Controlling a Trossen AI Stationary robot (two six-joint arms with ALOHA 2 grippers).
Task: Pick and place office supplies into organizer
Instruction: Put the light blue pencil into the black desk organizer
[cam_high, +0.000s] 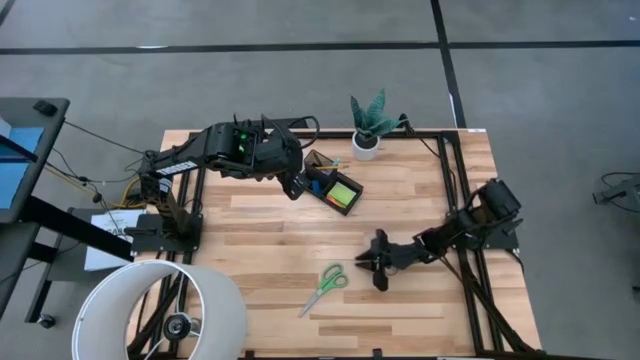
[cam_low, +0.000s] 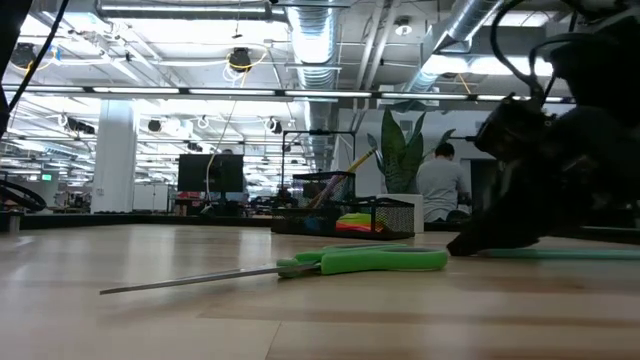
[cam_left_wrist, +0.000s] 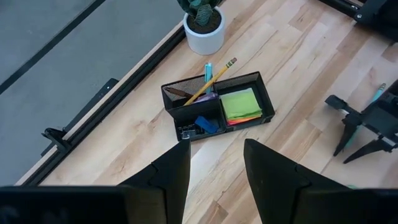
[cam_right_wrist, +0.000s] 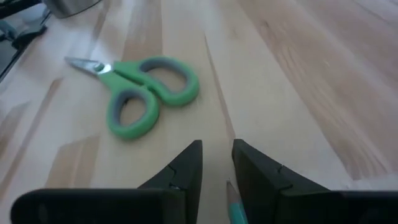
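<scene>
The black organizer (cam_left_wrist: 267, 99) stands at the table's far middle. It holds a lime-green sticky-note pad (cam_left_wrist: 241, 104), a yellow pencil (cam_left_wrist: 214, 78), a teal pen (cam_left_wrist: 208, 70) and a small blue eraser (cam_left_wrist: 206, 124). My left gripper (cam_high: 297, 188) hangs open above its left end, with nothing between the fingers. Green-handled scissors (cam_high: 325, 287) lie flat near the front edge. My right gripper (cam_high: 365, 262) is low over the table, just beyond the scissors, its fingers slightly apart. Another teal pen (cam_low: 570, 253) lies on the table under it, its point (cam_right_wrist: 233, 199) showing back between the fingers. My right gripper slants down over the teal pen's pointed end (cam_right_wrist: 233, 199), with the fingers along the pen. The pen lies level on the table and looks narrower than the gap between the fingers. Whether a finger touches it, I cannot tell.
A potted plant (cam_high: 366, 140) stands at the far edge beside the organizer. A big white round shade (cam_high: 160, 310) overhangs the front left corner. Black frame rails (cam_high: 450, 170) run along the right side. A person (cam_low: 437, 185) sits far behind the table.
</scene>
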